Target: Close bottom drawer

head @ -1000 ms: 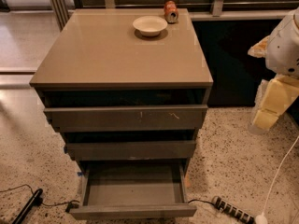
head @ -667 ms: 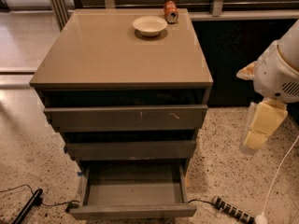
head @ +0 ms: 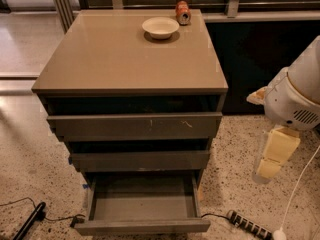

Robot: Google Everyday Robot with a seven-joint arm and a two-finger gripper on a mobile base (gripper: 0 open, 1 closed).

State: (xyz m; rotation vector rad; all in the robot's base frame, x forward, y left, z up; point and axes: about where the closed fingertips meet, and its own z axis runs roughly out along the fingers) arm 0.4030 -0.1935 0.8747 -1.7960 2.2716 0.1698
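The bottom drawer (head: 142, 226) is the lowest and narrowest of three grey-brown drawers in the tan-topped cabinet (head: 115, 64). It stands pulled far out toward me, and its shallow grey box is empty. The middle drawer (head: 140, 160) and the scratched top drawer (head: 134, 126) stick out only slightly. My gripper (head: 270, 159), with pale yellow pads under a white wrist (head: 295, 100), hangs in the air to the right of the cabinet. It is at about the cabinet top's height and touches nothing.
A white bowl (head: 160, 27) and a tipped orange can (head: 183, 12) sit at the back of the cabinet top. A power strip (head: 248, 224) and a white cable (head: 299, 184) lie on the speckled floor at right. A black cord (head: 30, 218) lies at left.
My arm has come down and slightly left, so the gripper hangs lower beside the cabinet. The drawers have not moved.
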